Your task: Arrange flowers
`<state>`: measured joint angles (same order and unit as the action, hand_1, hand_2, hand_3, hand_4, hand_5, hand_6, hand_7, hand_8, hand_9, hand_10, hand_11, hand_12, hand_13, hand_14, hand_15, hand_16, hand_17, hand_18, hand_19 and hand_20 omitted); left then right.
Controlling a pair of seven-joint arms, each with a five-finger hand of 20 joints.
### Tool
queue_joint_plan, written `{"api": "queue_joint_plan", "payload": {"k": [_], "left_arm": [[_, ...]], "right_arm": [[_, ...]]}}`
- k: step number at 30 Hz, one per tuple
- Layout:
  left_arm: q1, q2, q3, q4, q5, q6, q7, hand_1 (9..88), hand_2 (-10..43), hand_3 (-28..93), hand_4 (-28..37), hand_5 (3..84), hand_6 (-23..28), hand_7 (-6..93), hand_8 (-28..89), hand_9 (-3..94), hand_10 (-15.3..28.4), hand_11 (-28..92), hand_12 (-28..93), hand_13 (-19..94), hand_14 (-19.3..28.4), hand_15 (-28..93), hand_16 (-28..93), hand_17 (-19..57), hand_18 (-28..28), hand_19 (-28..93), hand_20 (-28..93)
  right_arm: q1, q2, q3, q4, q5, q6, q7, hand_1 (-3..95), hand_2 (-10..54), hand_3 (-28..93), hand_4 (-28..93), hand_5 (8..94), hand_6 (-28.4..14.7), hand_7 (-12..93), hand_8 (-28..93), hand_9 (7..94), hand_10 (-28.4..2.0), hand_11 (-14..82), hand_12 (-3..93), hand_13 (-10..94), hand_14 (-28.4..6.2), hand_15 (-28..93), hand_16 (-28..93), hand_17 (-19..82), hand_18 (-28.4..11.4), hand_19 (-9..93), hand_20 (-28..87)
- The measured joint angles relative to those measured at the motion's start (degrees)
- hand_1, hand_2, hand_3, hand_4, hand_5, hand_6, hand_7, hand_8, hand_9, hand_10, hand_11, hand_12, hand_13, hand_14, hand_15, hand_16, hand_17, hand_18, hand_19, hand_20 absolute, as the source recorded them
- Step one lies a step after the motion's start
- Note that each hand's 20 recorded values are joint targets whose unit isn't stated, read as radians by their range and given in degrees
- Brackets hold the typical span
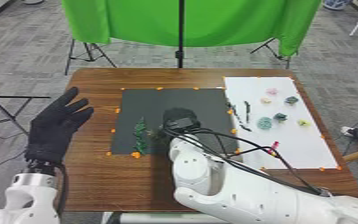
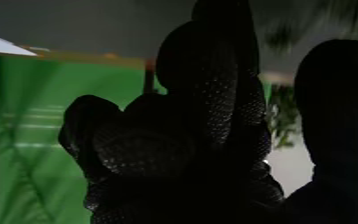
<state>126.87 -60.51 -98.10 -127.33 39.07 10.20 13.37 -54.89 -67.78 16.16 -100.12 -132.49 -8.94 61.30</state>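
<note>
Left hand: positioned at the left of the head view, above the left edge of the bench [image 1: 91,187]; the left hand [image 1: 53,127] is open, with fingers extended toward the top of the frame.
Right hand: positioned over the dark mat [image 1: 171,97] at the centre of the head view; whether the right hand [image 1: 182,119] is open, closed or gripping cannot be told.
Green sprig: laid lengthwise on the left part of the dark mat; the leafy sprig [image 1: 141,137] is located to the left of the right hand.
Wrist-view greenery: leaves [image 2: 286,110] are seen beside the right hand [image 2: 202,125]; contact cannot be confirmed.
Stems: thin dark green stems [image 1: 247,111] are located right of centre, near the line where the dark mat and the white sheet [image 1: 291,150] meet.
Flower heads: placed apart on the white sheet, at the right of the frame; a pink flower [image 1: 272,91], a dark teal flower [image 1: 291,100], a light teal flower [image 1: 264,123] and a yellow flower [image 1: 303,123] are included.
Edge markers: orange pieces [image 1: 113,131] are set along the mat and sheet borders.
Backdrop: green cloth [image 1: 131,22] is hung at the top of the frame.
</note>
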Motion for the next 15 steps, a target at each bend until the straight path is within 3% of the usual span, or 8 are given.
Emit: {"api": "queue_joint_plan", "payload": {"k": [6, 10, 15], "left_arm": [[2.41, 0.04, -0.47, -0.42, -0.4, 0.56, 1.65, 26.6, 8.2, 78, -21.0, 40.5, 9.9, 10.2, -9, 37.0, 21.2, 24, 10, 26, 28.4, 53, -10, -8.9, 28.4, 61, -1], [3.22, 0.1, -0.61, -0.54, -0.67, 0.97, 2.49, 26.5, 8.2, 78, -21.2, 40.5, 9.9, 10.2, -9, 37.0, 21.2, 24, 10, 26, 28.4, 53, -10, -8.9, 28.4, 61, -1], [4.6, 0.65, -0.64, -0.96, -1.39, 1.77, 3.91, 26.5, 8.1, 78, -21.4, 40.5, 9.9, 10.0, -9, 36.9, 21.2, 24, 10, 26, 28.4, 53, -10, -8.9, 28.4, 61, -1]], "right_arm": [[-2.12, 3.78, 6.92, -6.74, 0.14, 6.87, -0.39, 31.1, -2.4, 65, -25, 88.6, -3.1, 14, -13, 93.7, -13.2, 34.7, 17.7, 86, -9.4, 66, 22, 51, -26.0, 93, 41], [-3.77, 8.8, 12.97, -11.62, 2.05, 10.37, -0.05, 32.4, -3.3, 66, -24, 82.5, -4.7, 12, -12, 89.3, -14.4, 31.3, 19.2, 82, -10.6, 66, 21, 46, -26.3, 93, 35], [-5.68, 15.33, 18.5, -11.71, 4.06, 12.08, 1.41, 32.3, -4.4, 68, -24, 76.8, -7.0, 10, -11, 84.6, -15.7, 31.3, 18.6, 78, -11.6, 69, 20, 43, -26.2, 93, 34]]}}
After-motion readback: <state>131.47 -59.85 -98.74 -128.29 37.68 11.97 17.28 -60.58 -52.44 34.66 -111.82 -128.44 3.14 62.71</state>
